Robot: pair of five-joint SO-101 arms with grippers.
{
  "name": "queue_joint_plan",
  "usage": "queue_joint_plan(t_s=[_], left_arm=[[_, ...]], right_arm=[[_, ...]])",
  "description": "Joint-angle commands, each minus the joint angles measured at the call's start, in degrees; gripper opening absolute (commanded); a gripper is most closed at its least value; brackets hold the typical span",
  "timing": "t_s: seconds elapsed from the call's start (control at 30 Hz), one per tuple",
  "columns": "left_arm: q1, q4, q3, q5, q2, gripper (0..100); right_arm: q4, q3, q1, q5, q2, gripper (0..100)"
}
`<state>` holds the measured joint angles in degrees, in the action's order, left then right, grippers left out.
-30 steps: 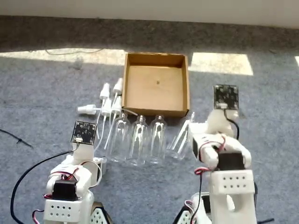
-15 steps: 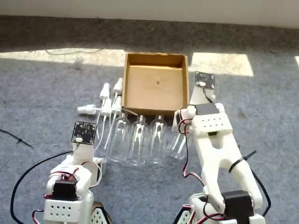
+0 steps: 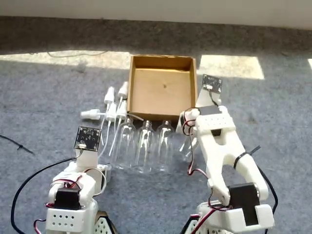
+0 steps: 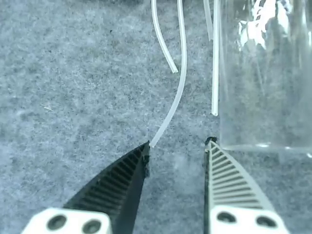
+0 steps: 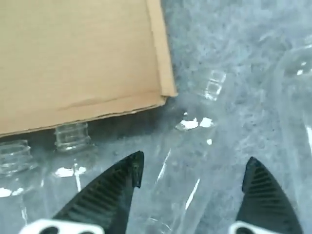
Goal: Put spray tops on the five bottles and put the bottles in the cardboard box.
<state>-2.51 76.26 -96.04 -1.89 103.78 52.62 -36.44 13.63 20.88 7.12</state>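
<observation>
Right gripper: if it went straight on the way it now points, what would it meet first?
Most likely the clear bottle lying just off the corner of the cardboard box. The right gripper is open and points straight at it. How far off the bottle lies is unclear.

No legible text, no labels or numbers on the cardboard box [image 3: 163, 97], bottles [image 3: 145, 146] unmarked
</observation>
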Motion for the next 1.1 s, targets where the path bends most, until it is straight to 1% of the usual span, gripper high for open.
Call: queue_joint_plan(t_s=[0.0, 0.1, 0.2, 0.27, 0.37, 0.47, 0.53, 0.57, 0.63, 0.7, 0.73, 0.93, 0.97, 1.07], left_arm=[[0.92, 0.26, -1.10, -0.35, 0.57, 18], [0.92, 0.26, -1.10, -0.35, 0.57, 18], [0.92, 0.26, -1.10, -0.35, 0.57, 18], [0.92, 0.26, -1.10, -0.35, 0.57, 18], [0.92, 0.26, -1.10, -0.35, 0.57, 18], [0.92, 0.26, -1.10, -0.35, 0.57, 18], [0.92, 0.26, -1.10, -0.35, 0.57, 18], [0.92, 0.26, -1.10, -0.35, 0.57, 18], [0.92, 0.26, -1.10, -0.35, 0.57, 18], [0.92, 0.26, -1.10, -0.35, 0.57, 18], [0.92, 0.26, -1.10, -0.35, 0.57, 18], [0.92, 0.26, -1.10, -0.35, 0.57, 18], [0.92, 0.26, -1.10, -0.35, 0.57, 18], [0.92, 0.26, -1.10, -0.35, 0.57, 18]], right_arm=[[-0.92, 2.68, -0.31, 0.26, -1.19, 28.9], [0.48, 2.59, -2.68, -0.26, -1.54, 22.2], [2.33, 2.68, -5.85, -5.36, -1.36, 15.9], [3.38, 2.68, -7.60, -10.29, -1.36, 14.4], [5.41, 2.77, -11.21, -20.75, -1.45, 12.0], [6.11, 6.46, -15.08, -31.12, -2.07, 5.4], [6.46, 9.71, -17.98, -33.67, -2.07, 0.1], [6.55, 11.56, -18.86, -34.99, -2.07, 0.2], [6.81, 14.81, -19.21, -40.62, -2.07, 0.5], [6.90, 17.19, -18.07, -46.15, -2.07, 0.5], [6.99, 17.36, -17.10, -47.30, -2.07, 0.5], [7.69, 14.11, -14.55, -46.59, -2.07, 0.5], [8.04, 13.85, -14.29, -46.15, -1.98, 0.5], [9.10, 13.67, -12.26, -41.67, -1.98, 0.6]])
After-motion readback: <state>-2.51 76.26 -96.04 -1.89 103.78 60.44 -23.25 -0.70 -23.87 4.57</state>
